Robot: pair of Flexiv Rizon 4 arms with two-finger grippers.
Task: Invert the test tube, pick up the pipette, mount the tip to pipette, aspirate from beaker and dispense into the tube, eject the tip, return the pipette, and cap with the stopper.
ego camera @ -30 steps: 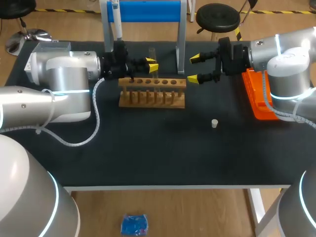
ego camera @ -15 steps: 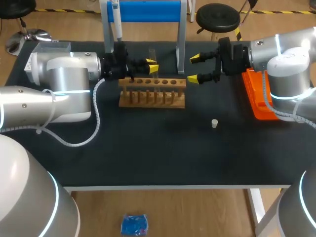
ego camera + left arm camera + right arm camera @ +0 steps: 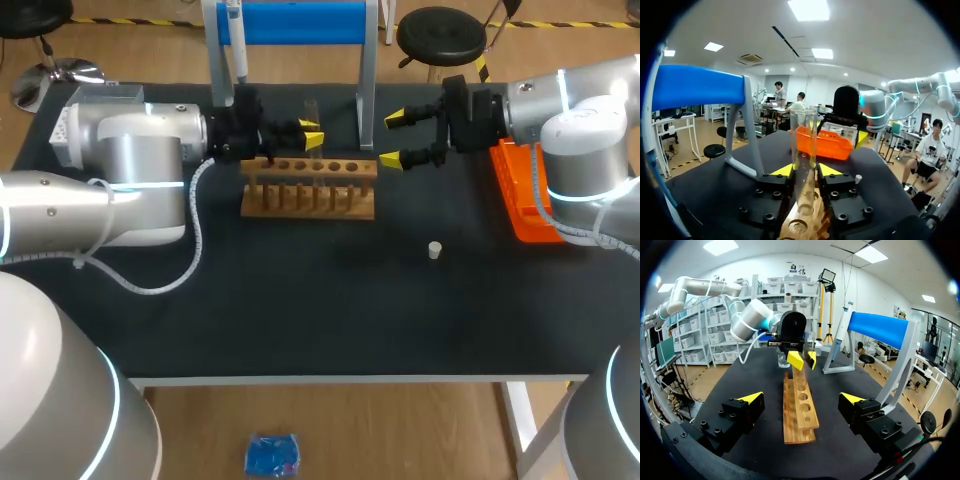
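A black table [image 3: 300, 320] is filling most of the frame. A wooden rack [image 3: 308, 187] with a row of holes is standing at upper centre, and a grey stand with a blue top bar [image 3: 290, 22] is rising just behind it. An orange tray [image 3: 520, 200] is lying at the right edge. A small white stopper [image 3: 435, 250] is sitting alone right of centre. A clear beaker [image 3: 782, 360] is standing past the rack's far end

left arm [image 3: 130, 190] and right arm [image 3: 580, 130] are fat silver-grey cylinders with thin glowing pale-blue rings at the joints. a white ribbed cable [image 3: 192, 250] trails off the left one. left tool [image 3: 311, 133] and right tool [image 3: 393, 138] are black, screw-studded, yellow-tipped.
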